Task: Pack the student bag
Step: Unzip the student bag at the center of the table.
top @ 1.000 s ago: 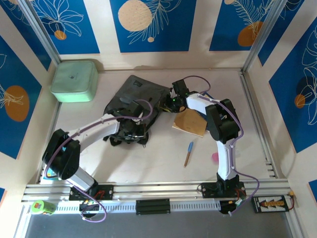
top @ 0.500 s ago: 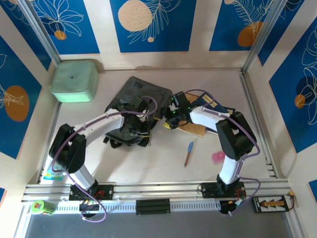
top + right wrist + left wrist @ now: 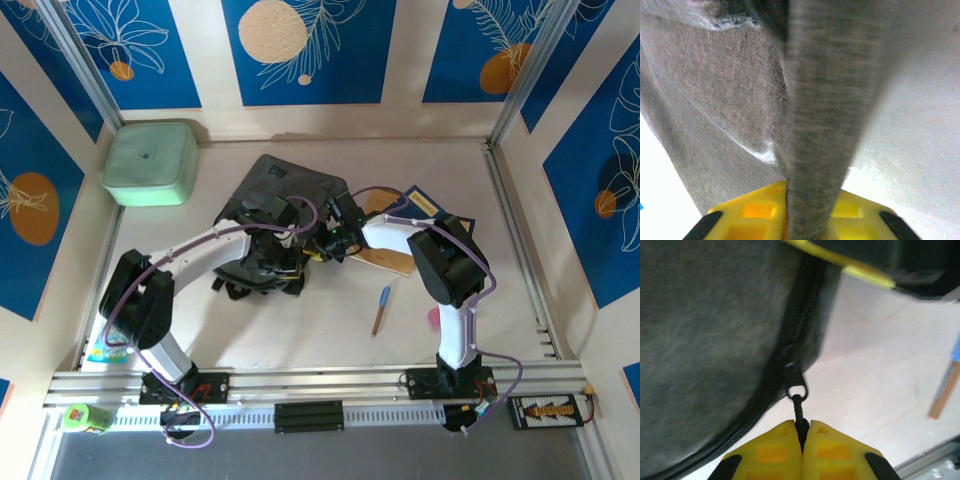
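Table (image 3: 330, 330), seen from above: the student bag (image 3: 285, 185), dark grey and slumped, lies left of centre towards the back. Both arms reach in to its near right edge.

Left gripper (image 3: 801, 432): yellow fingers (image 3: 772, 452) pressed flat together with no gap between them. They pinch the black zip cord (image 3: 800, 412), which runs up taut to a metal ring on the slider. The zip track curves along the bag's edge above it. From overhead the left gripper (image 3: 285, 262) sits over the bag's near edge.

Right gripper (image 3: 810, 200): jaws clamped on a thick fold of the bag's grey fabric (image 3: 825, 100). The fold rises straight out from between the yellow fingers (image 3: 757, 210). Lighter woven cloth lies to the left of it. From overhead the right gripper (image 3: 327, 243) is at the bag's right edge, just beside the left one.

Elsewhere on the table:
- Mint-green box (image 3: 150, 162) in the back left corner, well apart from the bag.
- Brown board (image 3: 388, 260) and a dark blue book (image 3: 428, 207) to the right of the bag, partly under the right arm.
- Pencil (image 3: 381, 310) lying nearer the front. It also shows at the right edge of the left wrist view (image 3: 944, 392).
- Small pink item (image 3: 435, 317) beside the right arm's upright.
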